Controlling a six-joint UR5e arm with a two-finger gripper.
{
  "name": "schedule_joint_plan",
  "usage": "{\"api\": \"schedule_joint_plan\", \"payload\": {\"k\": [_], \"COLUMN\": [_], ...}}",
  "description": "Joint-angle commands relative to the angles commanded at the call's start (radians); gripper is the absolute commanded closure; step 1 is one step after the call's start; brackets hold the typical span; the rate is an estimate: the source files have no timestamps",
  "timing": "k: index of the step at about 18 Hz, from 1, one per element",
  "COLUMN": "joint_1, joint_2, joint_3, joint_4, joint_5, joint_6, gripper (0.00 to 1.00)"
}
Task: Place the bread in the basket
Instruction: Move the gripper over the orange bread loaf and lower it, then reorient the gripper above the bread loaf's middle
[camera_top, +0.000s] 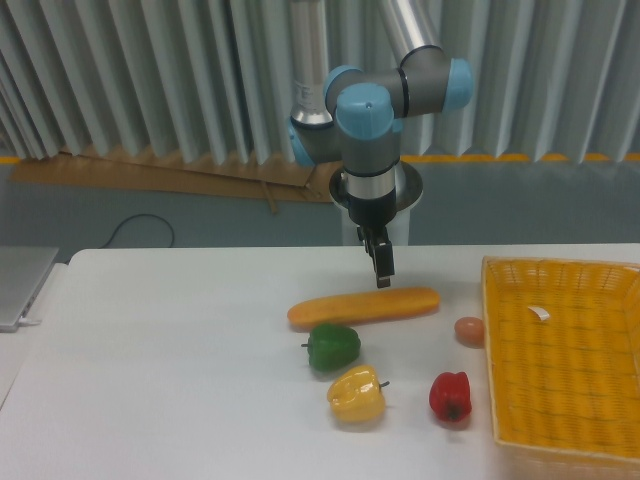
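Grey corrugated panels are backing a white table (150, 330) where the bread (363, 305) is lying left of the basket (560, 420), well apart. Well above it, the gripper (383, 276) is hanging, jaw opening impossible to tell, holding nothing.

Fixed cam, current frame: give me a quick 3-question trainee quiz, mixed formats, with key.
1. True or false: the bread already lies inside the basket.
2. Which item lies closest to the basket's left rim? A) green pepper B) small tan ball C) yellow pepper
3. Fill in: the gripper hangs well above the ____.

Key:
1. False; it lies on the table, left of the basket.
2. B; the red pepper is also near but sits further from the rim.
3. Bread; the fingers are not touching it.
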Motion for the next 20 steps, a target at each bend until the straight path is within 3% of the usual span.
{"api": "schedule_joint_plan", "payload": {"k": [9,13,15,18,20], "joint_1": [-0.002,-0.002,-0.002,-0.005,-0.009], "joint_2": [-0.034,-0.011,0.009,0.032,0.040], "joint_3": [-0.031,-0.017,-0.024,-0.031,-0.057], "joint_4": [0.133,0.123,0.083,-0.104,-0.109], "joint_5": [0.008,0.003,0.011,0.015,0.015], "joint_6": [-0.002,-0.017,-0.015,-0.014,-0.017], "gripper": [0.00,0.00,0.00,0.00,0.00]}}
